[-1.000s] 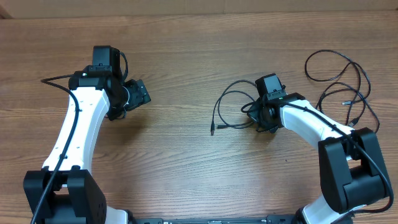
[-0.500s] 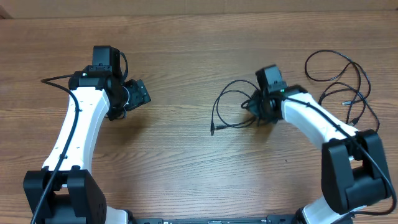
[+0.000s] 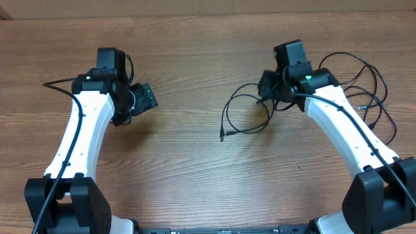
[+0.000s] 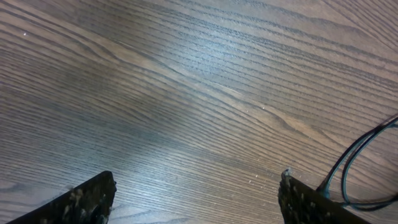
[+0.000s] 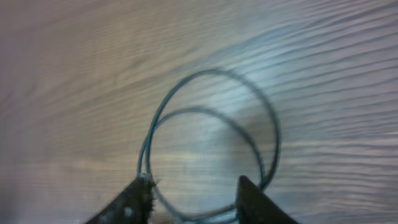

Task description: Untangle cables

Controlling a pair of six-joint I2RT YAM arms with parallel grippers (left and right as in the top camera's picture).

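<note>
One thin black cable (image 3: 248, 112) lies in a loop at the table's middle, its plug end (image 3: 221, 136) pointing toward the front. More cables (image 3: 364, 81) lie looped together at the far right. My right gripper (image 3: 266, 91) hovers over the top right of the middle loop. In the right wrist view its jaws (image 5: 194, 183) stand apart, and the blurred cable loop (image 5: 211, 112) curves ahead of them and crosses the gap without being clamped. My left gripper (image 3: 144, 97) stands wide open at the left, over bare wood (image 4: 196, 205).
The wooden table (image 3: 188, 169) stretches between the two arms. A dark doubled wire (image 4: 364, 152) runs beside the right finger in the left wrist view. The right arm's white link (image 3: 344, 130) lies over part of the right-hand cables.
My right gripper has moved toward the far side of the table and its jaws have parted from shut. The middle loop has shifted slightly. The left arm has stayed still.
</note>
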